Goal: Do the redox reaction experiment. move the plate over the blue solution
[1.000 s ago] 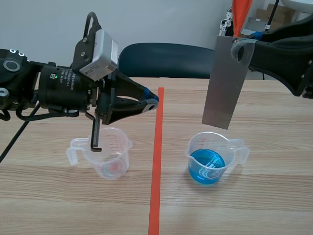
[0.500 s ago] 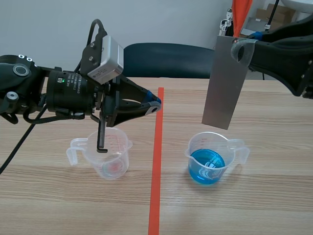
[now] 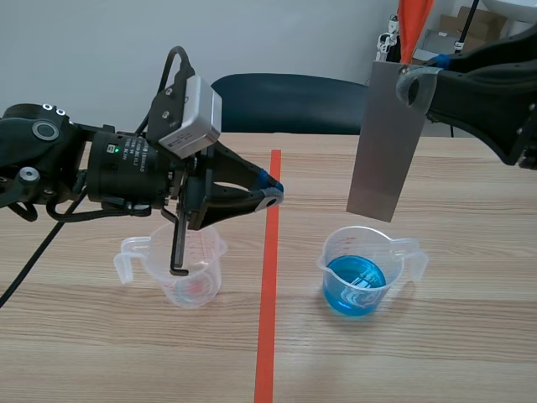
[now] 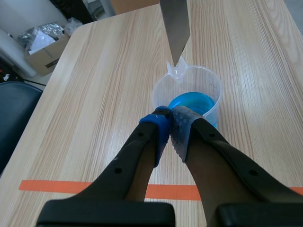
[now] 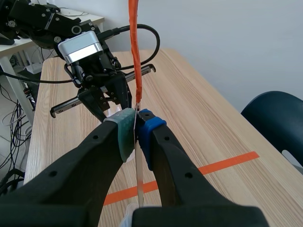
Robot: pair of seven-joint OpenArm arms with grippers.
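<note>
right gripper clamps plate upright, lower edge just above blue solution; left gripper clenched empty.

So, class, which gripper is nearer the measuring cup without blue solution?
Left. The left gripper hangs just above the clear measuring cup; the right gripper is raised beyond the tape line, holding the metal plate.
</note>
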